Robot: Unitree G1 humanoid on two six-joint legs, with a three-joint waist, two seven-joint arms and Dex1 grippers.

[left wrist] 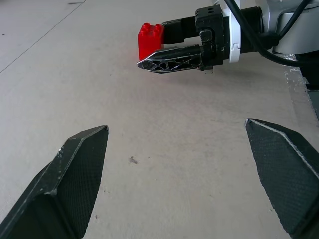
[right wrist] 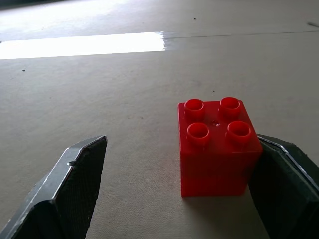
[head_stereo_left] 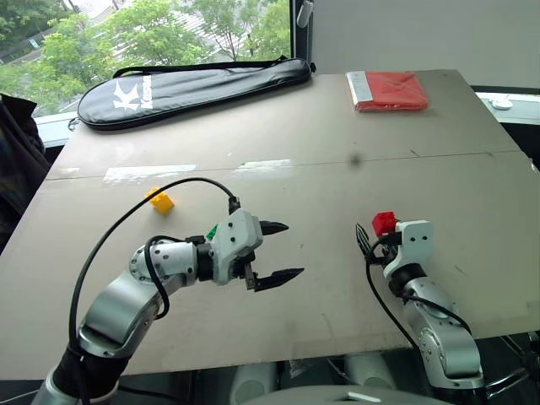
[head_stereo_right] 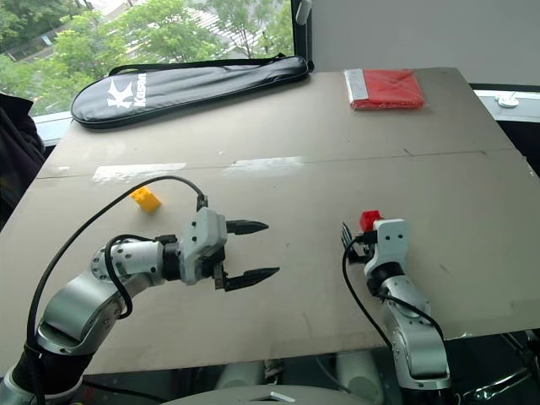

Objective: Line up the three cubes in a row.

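The red cube (right wrist: 217, 149) stands on the table between the spread fingers of my right gripper (right wrist: 182, 144), close against one finger and well apart from the other. That gripper (head_stereo_left: 378, 234) is open and low at the table's right front. The yellow cube (head_stereo_left: 160, 200) lies alone at the left. A bit of the green cube (head_stereo_left: 213, 231) peeks out behind my left gripper's white body. My left gripper (head_stereo_left: 293, 250) hangs open and empty over the table's middle front, pointing towards the red cube (left wrist: 149, 37).
A black racket bag (head_stereo_left: 194, 89) lies along the far left edge. A flat red packet (head_stereo_left: 390, 90) rests at the far right. The table's front edge (head_stereo_left: 278, 359) runs just below both arms. A cable loops over the left arm.
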